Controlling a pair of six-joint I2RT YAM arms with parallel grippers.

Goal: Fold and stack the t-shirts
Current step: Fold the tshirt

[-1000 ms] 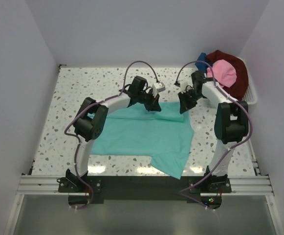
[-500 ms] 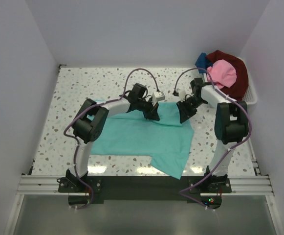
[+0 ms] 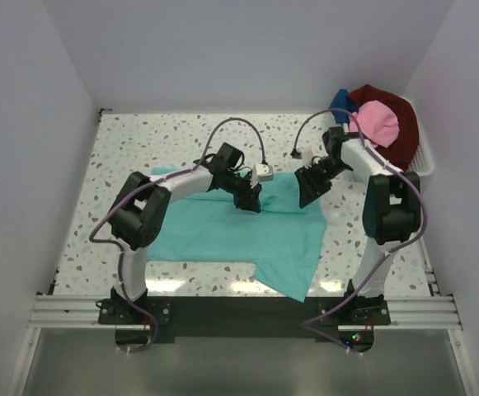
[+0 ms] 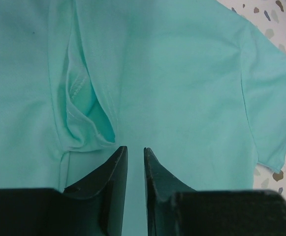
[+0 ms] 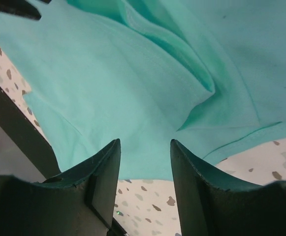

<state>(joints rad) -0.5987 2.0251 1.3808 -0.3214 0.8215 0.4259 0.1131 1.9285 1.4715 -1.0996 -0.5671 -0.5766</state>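
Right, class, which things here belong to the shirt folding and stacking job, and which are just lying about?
Part of the job: teal t-shirt, spread flat; pink t-shirt, dark red t-shirt and blue t-shirt, piled together at the far right.
Just lying about: white basket under that pile; speckled table.

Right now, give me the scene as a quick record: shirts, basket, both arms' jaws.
table: speckled, one shirt on it
teal shirt: spread out, creased folds near its far edge
left arm: over the shirt's middle, jaws a narrow gap apart, nothing between them
right arm: at the shirt's far right corner, jaws open, empty
basket: white, far right
in basket: pink shirt on dark red shirt, blue shirt at the far left side
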